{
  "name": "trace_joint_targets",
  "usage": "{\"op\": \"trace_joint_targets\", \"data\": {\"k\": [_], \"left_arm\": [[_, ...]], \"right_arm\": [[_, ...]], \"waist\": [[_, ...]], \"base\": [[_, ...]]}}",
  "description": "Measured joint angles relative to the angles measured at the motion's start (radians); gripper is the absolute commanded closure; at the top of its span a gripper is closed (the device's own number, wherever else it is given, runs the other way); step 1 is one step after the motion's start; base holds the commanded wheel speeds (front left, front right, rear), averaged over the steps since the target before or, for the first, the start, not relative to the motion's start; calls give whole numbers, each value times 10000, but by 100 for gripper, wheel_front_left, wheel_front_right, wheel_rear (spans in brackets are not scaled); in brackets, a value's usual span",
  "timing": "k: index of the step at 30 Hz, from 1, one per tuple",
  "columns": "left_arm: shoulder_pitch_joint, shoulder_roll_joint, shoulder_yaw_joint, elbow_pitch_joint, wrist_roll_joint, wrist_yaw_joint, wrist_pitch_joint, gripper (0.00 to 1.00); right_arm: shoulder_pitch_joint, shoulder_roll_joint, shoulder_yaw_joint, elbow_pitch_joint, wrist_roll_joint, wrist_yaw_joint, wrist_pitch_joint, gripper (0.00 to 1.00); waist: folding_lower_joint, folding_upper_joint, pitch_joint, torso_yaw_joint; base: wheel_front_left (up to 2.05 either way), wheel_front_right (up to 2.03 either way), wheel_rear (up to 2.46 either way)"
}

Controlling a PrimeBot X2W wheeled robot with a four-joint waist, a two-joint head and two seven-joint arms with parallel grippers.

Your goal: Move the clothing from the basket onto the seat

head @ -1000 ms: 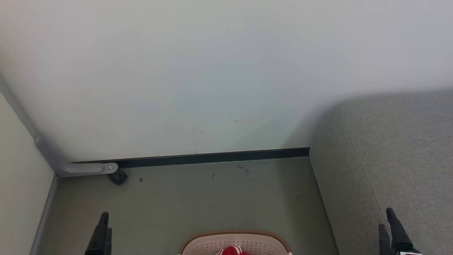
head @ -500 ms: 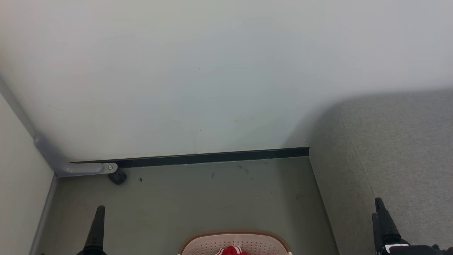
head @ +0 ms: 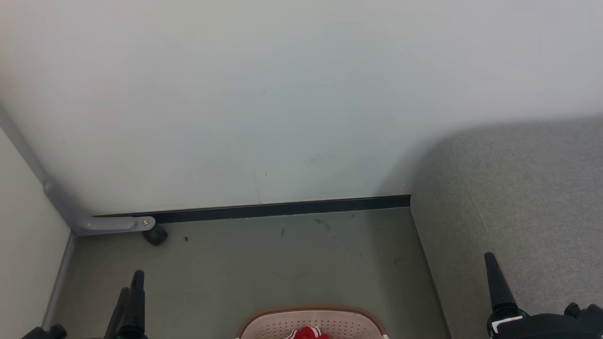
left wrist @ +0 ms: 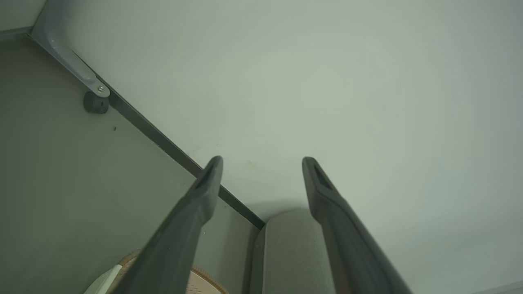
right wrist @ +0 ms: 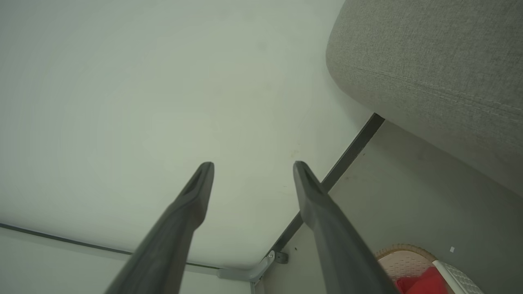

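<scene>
nothing is moved yet, by my reading: the clothing (head: 307,333) lies in the basket (head: 282,326), and the seat (head: 527,197) carries no garment on the part in view. all the lifting and carrying is left.

the left gripper (left wrist: 262,162) and right gripper (right wrist: 253,164) both stand spread wide, 2 fingers each, grasping nothing. the basket sits between the 2 grippers, nearer the robot than their tips (only its far end shows). the seat lies beside and beyond the right fingers.

the clothing is soft, bright red and bunched. the basket is cream plastic dotted with small round holes, brown-rimmed, with rounded corners. the seat is grey woven fabric, rounded at the corner, with a stitched seam.
</scene>
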Motion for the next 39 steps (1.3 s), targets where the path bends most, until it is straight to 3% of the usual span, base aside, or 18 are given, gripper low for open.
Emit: {"op": "trace_joint_targets", "data": {"k": [10, 19, 39], "left_arm": [[-147, 437, -418, 8, 1962, 276, -451, 0], [-167, 617, -671, 27, 3241, 364, -796, 0], [-191, 918, -924, -56, 5896, 437, -1546, 0]], "right_arm": [[-221, -522, 965, 21, -2412, -500, -389, 0], [-353, -761, 1475, 19, -3908, -963, -706, 0], [-395, -1041, 2357, -19, -6508, -1317, -1455, 0]], "waist": [[0, -1, 8, -7], [0, 0, -6, 5], [0, 0, -16, 27]], "base": [[0, 0, 0], [0, 0, 0], [0, 0, 0]]}}
